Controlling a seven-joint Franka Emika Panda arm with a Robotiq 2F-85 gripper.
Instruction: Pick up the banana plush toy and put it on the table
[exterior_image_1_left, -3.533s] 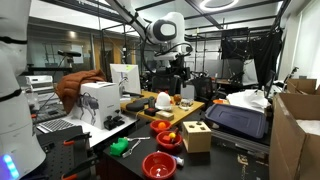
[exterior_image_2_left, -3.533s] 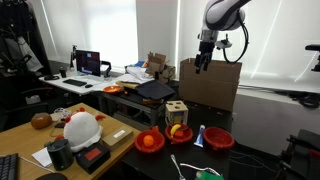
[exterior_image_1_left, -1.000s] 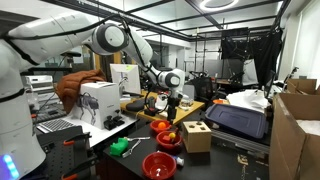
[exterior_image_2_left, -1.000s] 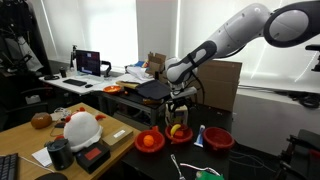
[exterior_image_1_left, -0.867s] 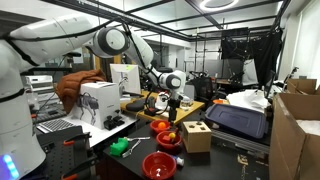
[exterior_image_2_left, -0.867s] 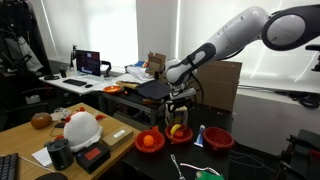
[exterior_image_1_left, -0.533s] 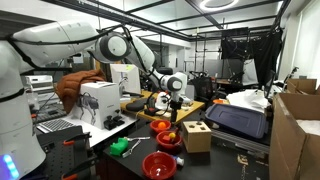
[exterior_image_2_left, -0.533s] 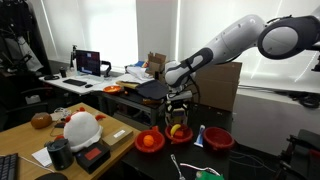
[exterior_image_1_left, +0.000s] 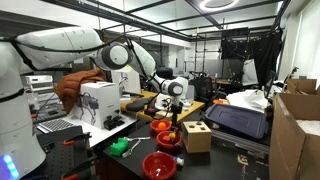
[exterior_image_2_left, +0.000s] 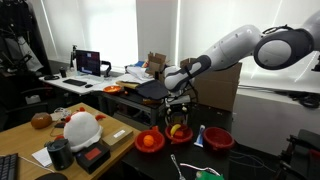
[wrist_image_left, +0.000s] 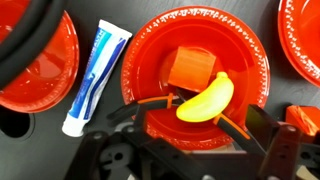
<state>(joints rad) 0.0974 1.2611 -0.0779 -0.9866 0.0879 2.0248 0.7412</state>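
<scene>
The banana plush toy (wrist_image_left: 207, 101) is yellow and curved. It lies in a red bowl (wrist_image_left: 150, 60) next to an orange block (wrist_image_left: 190, 68), in the wrist view. My gripper (wrist_image_left: 193, 112) is open, with its fingers on either side of the banana, low over the bowl. In both exterior views the gripper (exterior_image_1_left: 176, 115) (exterior_image_2_left: 179, 117) hangs just above that bowl (exterior_image_1_left: 169, 137) (exterior_image_2_left: 181, 134), where a speck of yellow banana (exterior_image_2_left: 177, 128) shows. The black table (exterior_image_2_left: 240, 160) carries the bowls.
A toothpaste tube (wrist_image_left: 95, 78) lies beside the bowl. Other red bowls (wrist_image_left: 35, 60) (wrist_image_left: 303, 35) stand to each side. A wooden block box (exterior_image_1_left: 196, 136) stands close by. A green plush toy (exterior_image_1_left: 120, 146), a light wooden tray (exterior_image_1_left: 150, 108) and cardboard boxes (exterior_image_1_left: 298, 130) are nearby.
The arm has come down from high above the table to the bowl. Over the last second the gripper has sunk a little further towards the banana.
</scene>
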